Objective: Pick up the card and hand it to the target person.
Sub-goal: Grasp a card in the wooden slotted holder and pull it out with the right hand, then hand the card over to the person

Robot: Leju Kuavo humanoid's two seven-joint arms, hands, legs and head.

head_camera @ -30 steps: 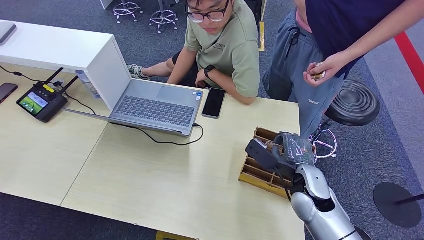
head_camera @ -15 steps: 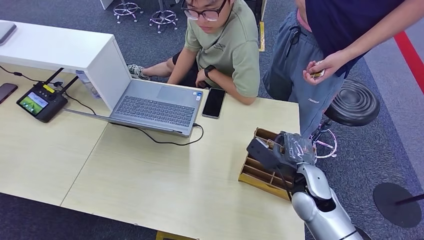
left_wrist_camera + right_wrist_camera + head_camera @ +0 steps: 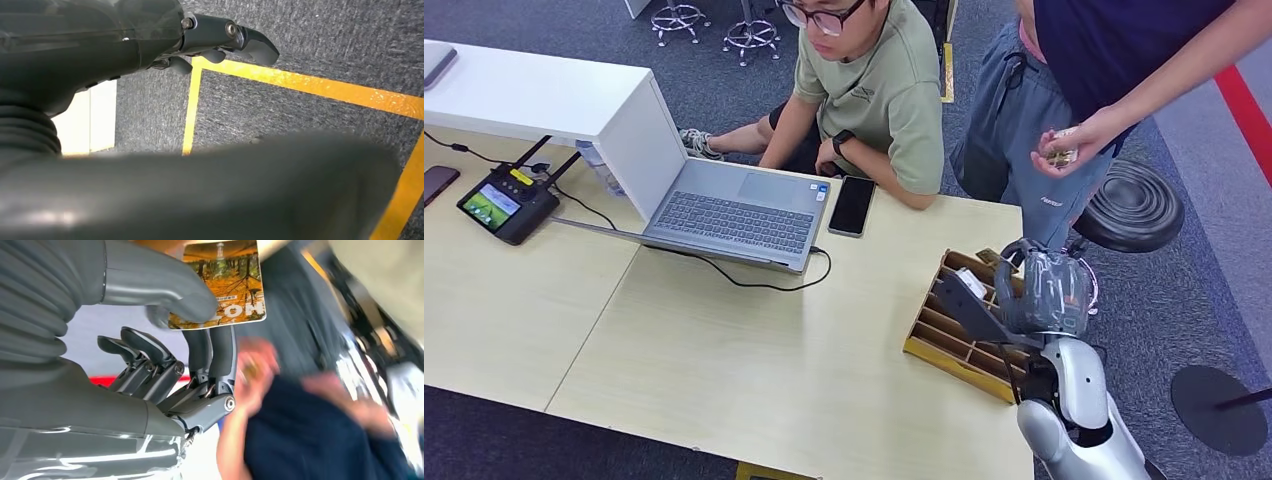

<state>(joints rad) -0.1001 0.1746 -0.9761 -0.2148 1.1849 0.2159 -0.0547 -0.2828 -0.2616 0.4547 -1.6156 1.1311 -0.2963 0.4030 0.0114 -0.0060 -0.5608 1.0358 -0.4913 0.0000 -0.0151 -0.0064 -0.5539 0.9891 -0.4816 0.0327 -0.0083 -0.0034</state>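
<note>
Now right robot hand [image 3: 165, 365] pinching glossy orange card [image 3: 222, 282] w/ thumb, above slotted wooden tray [image 3: 949, 335].

Right hand [image 3: 1044, 292] raised, thumb and fingers [image 3: 210, 352] pinching the card [image 3: 225, 285]; left hand [image 3: 150, 35] hangs empty.

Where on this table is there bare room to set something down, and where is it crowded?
The widest bare patch of the table lies in front of the laptop, between its cable and the near edge, reaching left below the small screen device. It is crowded at the right end, around the wooden tray and the right robot hand holding the card.
</note>
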